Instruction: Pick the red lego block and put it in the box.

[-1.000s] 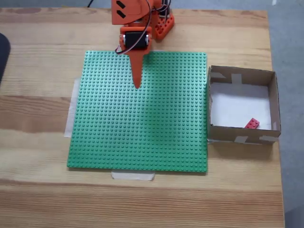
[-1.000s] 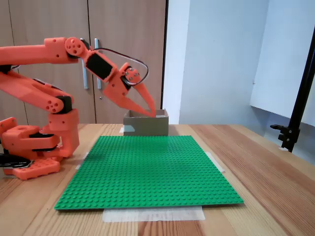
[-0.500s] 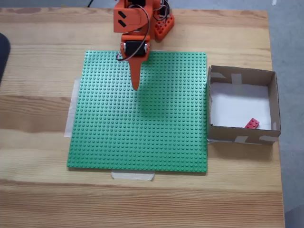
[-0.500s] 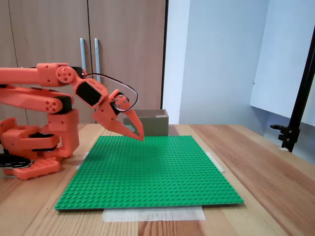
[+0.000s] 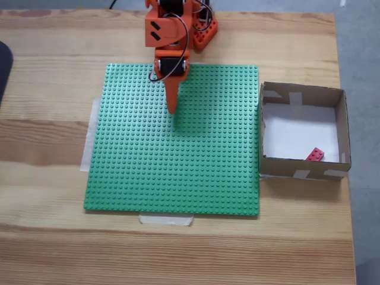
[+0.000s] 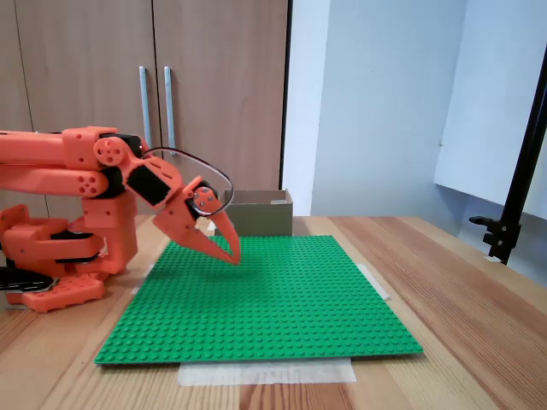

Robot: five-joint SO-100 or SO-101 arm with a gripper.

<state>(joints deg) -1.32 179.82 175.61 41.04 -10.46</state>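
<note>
The red lego block [image 5: 315,155] lies on the white floor of the cardboard box [image 5: 343,127], close to the box's near wall in the view from above. In the side view only the box's [image 6: 256,213] outer wall shows and the block is hidden. My orange gripper [image 5: 173,110] hangs over the far part of the green baseplate [image 5: 178,160], well away from the box. Its fingers are together with nothing between them, and the tips [image 6: 234,258] sit just above the studs.
The baseplate [image 6: 256,299] is taped to a wooden table [image 5: 47,237]. The arm's base [image 6: 60,256] stands at the table's far edge. A dark object [image 5: 3,65] pokes in at the left edge. A black stand [image 6: 513,205] rises at the right.
The arm has folded back and lowered; the gripper's tips dropped from the height of the box's top to just above the baseplate. The red block stayed in the box.
</note>
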